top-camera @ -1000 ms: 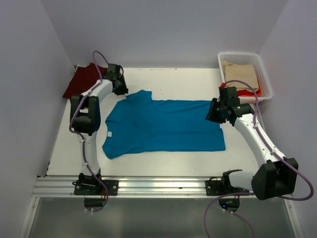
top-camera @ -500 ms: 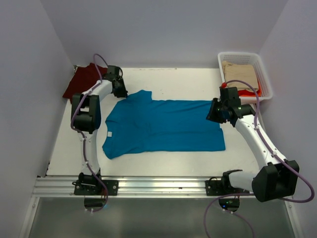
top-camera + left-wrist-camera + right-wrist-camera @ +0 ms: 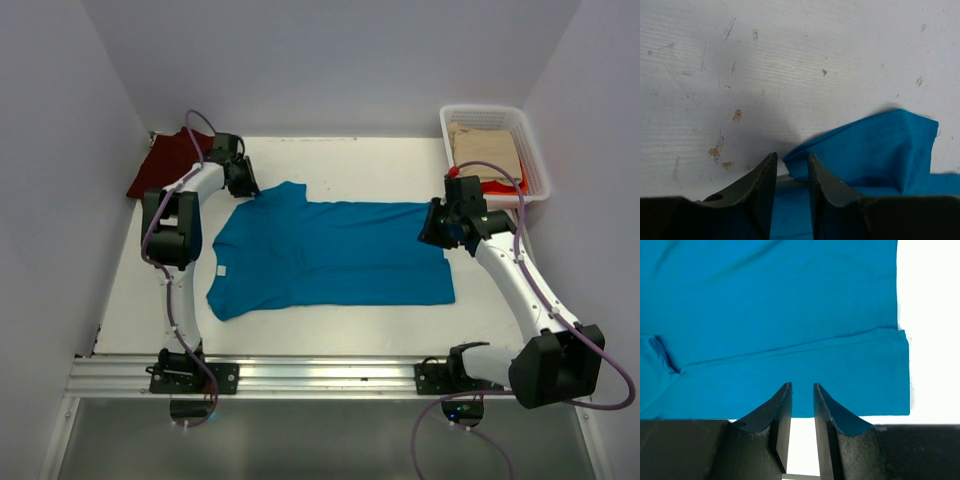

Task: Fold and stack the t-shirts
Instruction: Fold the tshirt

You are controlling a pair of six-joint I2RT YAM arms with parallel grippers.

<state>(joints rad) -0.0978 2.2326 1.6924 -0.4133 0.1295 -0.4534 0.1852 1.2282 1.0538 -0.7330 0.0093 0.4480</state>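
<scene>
Top external: teal shirt's near side folded over, nothing stacked. Teal shirt (image 3: 330, 262) flat mid-frame; maroon shirt (image 3: 165, 160) bunched upper left. Left gripper (image 3: 243, 186) set at teal sleeve, jaws narrowly parted, sleeve edge at gap, hold not confirmed. Right gripper (image 3: 437, 228) over hem, jaws slightly parted, nothing held. Counted: at least four shirts, two grippers, one basket (image 3: 480, 108).

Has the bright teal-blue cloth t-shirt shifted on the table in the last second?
No. The teal-blue t-shirt lies flat where it was, its hem equally far from the white plastic basket.
</scene>
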